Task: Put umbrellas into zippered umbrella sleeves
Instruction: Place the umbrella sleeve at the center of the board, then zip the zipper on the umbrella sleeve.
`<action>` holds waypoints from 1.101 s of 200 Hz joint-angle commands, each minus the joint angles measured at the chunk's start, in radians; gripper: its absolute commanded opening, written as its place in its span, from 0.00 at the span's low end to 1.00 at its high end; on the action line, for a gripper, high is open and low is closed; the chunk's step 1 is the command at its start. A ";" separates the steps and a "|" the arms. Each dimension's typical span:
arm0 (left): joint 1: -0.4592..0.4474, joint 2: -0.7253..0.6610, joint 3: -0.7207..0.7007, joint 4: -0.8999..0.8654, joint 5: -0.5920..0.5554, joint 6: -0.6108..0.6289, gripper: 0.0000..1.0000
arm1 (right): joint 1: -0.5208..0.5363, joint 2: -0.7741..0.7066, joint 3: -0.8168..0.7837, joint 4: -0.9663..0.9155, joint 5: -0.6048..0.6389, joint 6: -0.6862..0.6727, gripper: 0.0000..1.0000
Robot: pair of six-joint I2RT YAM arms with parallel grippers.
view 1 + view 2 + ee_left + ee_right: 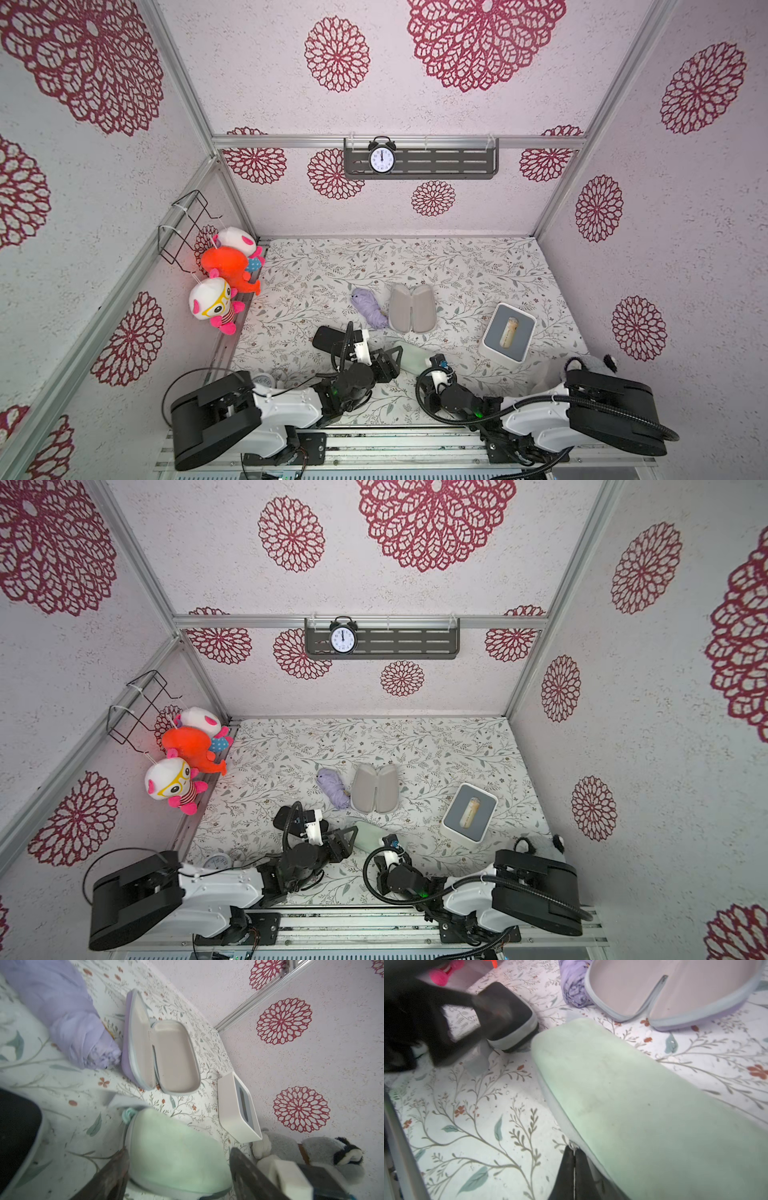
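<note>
- Pale walls with crimson flower prints enclose the table (457, 266), which is covered in a leafy floral cloth.
- Mint green case (411, 357) lies closed at the front centre, between the two arms.
- Left gripper (176, 1159): jaws stand open in the air near the mint case's end, not clamping it.
- Right gripper (574, 1159): jaws closed tight, tips at the zip seam on the other end. Whether they pinch a pull tab is too small to tell.
- Step in hand, as I judge it: finishing the zip on the mint case.
- Black case (326, 337) lies closed just beside the left arm.
- Contents of the mint and black cases are hidden, and no mint or black umbrella is in sight.
- Lilac case (412, 308) sits mid-table, opened flat. Both grey-lined halves are empty.
- Lilac umbrella (368, 307) lies on the cloth, its end against the case's outer edge. Not yet packed.
- White box (494, 353), right of the lilac case, holds one cream cylinder in its top slot.
- Grey plush animal (594, 363) sits by the right arm.
- Next, probably: grip the lilac umbrella round its middle and lay it lengthwise in one half. Then fold the lid and steady the shell while the zip runs round.
- Soft fabric may snag in the zip.
</note>
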 commanded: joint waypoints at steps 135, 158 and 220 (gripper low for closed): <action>0.147 0.374 0.497 -0.540 0.597 0.579 0.78 | -0.231 -0.402 -0.057 -0.439 -0.056 -0.076 0.00; 0.130 0.420 0.507 -0.510 0.626 0.576 0.79 | -0.231 -0.337 -0.034 -0.408 -0.082 -0.100 0.00; 0.129 0.561 0.582 -0.439 0.696 0.535 0.73 | -0.231 -0.246 0.000 -0.346 -0.127 -0.162 0.00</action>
